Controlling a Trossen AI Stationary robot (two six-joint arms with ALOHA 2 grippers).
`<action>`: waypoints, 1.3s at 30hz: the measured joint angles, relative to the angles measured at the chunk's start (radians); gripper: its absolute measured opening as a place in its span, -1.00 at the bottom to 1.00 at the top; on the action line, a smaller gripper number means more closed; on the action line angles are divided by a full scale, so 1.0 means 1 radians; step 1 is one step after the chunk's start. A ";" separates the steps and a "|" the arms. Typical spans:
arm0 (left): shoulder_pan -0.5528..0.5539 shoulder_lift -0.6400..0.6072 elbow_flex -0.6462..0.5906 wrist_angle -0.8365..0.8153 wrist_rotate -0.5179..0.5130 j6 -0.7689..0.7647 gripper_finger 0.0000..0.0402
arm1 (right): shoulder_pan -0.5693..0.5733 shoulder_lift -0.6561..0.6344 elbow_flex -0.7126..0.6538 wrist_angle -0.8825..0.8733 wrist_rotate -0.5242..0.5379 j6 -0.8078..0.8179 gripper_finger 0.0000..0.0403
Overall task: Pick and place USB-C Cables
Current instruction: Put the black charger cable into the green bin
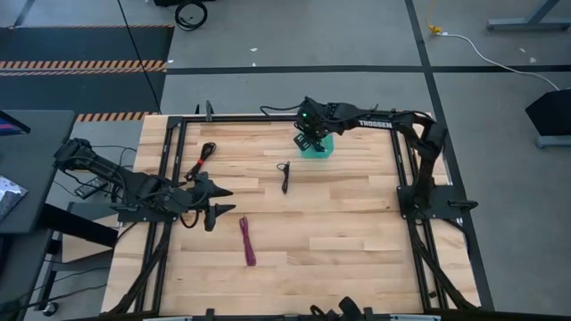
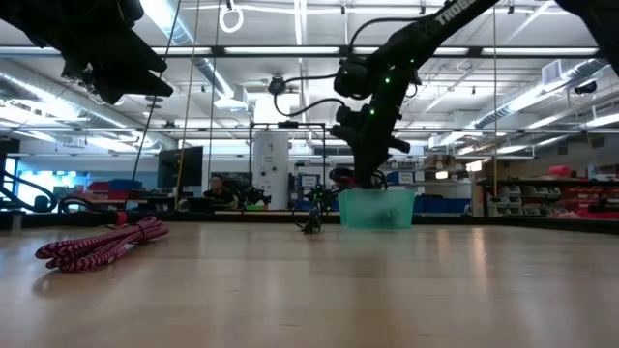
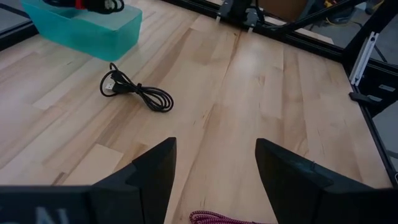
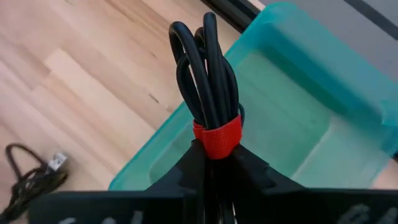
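Black USB-C cable bundle w/ red tie point(image 4: 210, 93), clamped in right gripper point(image 4: 214, 163), hanging just over teal plastic bin point(image 4: 292, 118) at counter point(image 1: 357, 223) far side. Risk: stiff glossy loops catching bin rim, springing out on release. Loose black cable point(image 1: 285, 175) mid-counter, braided magenta cable point(image 1: 247, 241) nearer, red-black one point(image 1: 203, 158) left. Left gripper point(image 3: 214, 171) spread wide, empty.

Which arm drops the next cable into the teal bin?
Right. The right gripper is shut on a black cable with a red tie, directly over the teal bin. The left gripper is open and empty.
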 joint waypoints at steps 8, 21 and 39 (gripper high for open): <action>0.000 0.000 0.000 -0.003 0.000 0.000 0.13 | -0.013 0.019 -0.001 0.014 0.000 0.004 -0.34; 0.000 0.000 0.000 -0.005 0.000 0.000 0.13 | -0.018 0.001 0.000 -0.031 0.099 0.044 -0.16; 0.000 0.000 0.000 -0.005 0.000 0.006 0.13 | 0.273 -0.066 0.000 0.088 -0.088 -0.762 -0.19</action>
